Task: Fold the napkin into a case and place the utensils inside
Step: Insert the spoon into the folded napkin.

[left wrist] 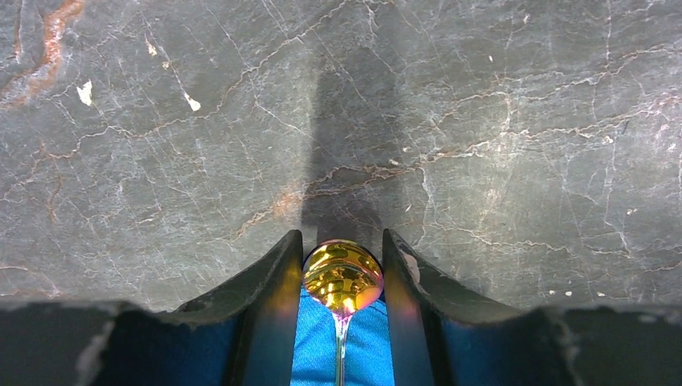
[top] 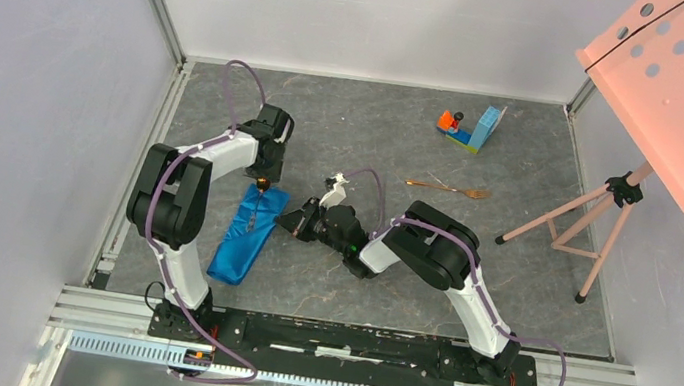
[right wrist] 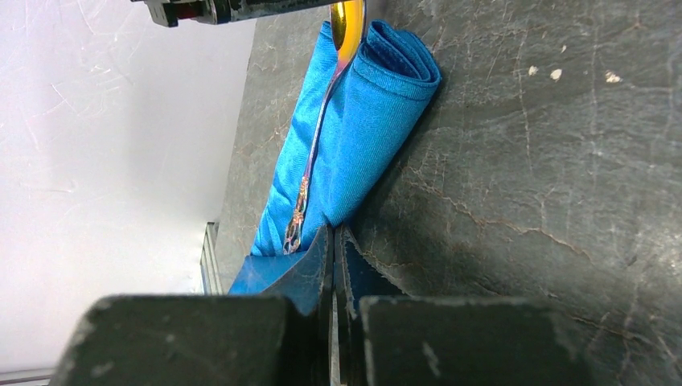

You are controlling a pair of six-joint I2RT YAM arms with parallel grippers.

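The blue napkin (top: 245, 240), folded into a narrow oblong case (right wrist: 378, 104), lies left of centre on the table. My left gripper (top: 264, 180) hangs over its far end, shut on the bowl of a gold spoon (left wrist: 343, 277), which fills the gap between the fingers (left wrist: 277, 273). The spoon's handle (right wrist: 310, 161) slopes down along the cloth in a fold, its tip resting on the fabric. My right gripper (right wrist: 334, 233) is shut, its tips pressed against the case's right edge (top: 291, 224). I cannot tell if cloth is pinched. A gold fork (top: 448, 188) lies apart, right of centre.
An orange-and-blue toy block piece (top: 468, 128) stands at the back right. A pink perforated panel on a tripod (top: 609, 205) occupies the right side. White walls enclose the dark marbled table (top: 376, 137) on three sides.
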